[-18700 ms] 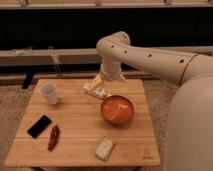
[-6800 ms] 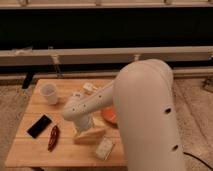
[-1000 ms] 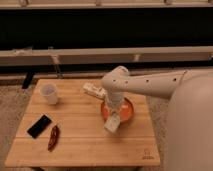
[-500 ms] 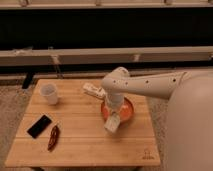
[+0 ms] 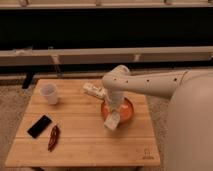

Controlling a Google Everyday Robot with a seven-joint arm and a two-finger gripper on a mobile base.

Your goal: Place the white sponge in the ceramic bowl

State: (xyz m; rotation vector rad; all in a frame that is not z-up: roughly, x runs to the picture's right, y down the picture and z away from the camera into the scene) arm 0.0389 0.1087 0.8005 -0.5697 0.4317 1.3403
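The arm (image 5: pixel 150 85) reaches in from the right, elbow bent above the table's (image 5: pixel 85 145) back-centre, forearm dropping down to the gripper (image 5: pixel 113 118), which sits at the bowl's (image 5: pixel 127 112) front-left rim. The sponge (image 5: pixel 112 120) is at the gripper tip, tilted, overlapping the bowl's near-left edge; part of it looks over the rim and part over the wood just in front. The jaws are clamped on the sponge, though the wrist and the pale block merge together there. Can't tell whether the sponge rests on the rim or hangs just above it. The bowl is orange-red, right of table centre, mostly covered by the wrist on its left half. Behind the bowl, touching or nearly touching its back-left edge, lies a long whitish object (image 5: pixel 93 90), angled, partly hidden by the arm. A white cup (image 5: pixel 49 93) stands upright at back-left, well apart from the bowl. Near the front-left, a black phone (image 5: pixel 39 126) lies flat, and just to its right a red chili (image 5: pixel 53 138) lies lengthwise, close to the phone but not touching it. The robot's body (image 5: pixel 192 135) fills the right side of the view.
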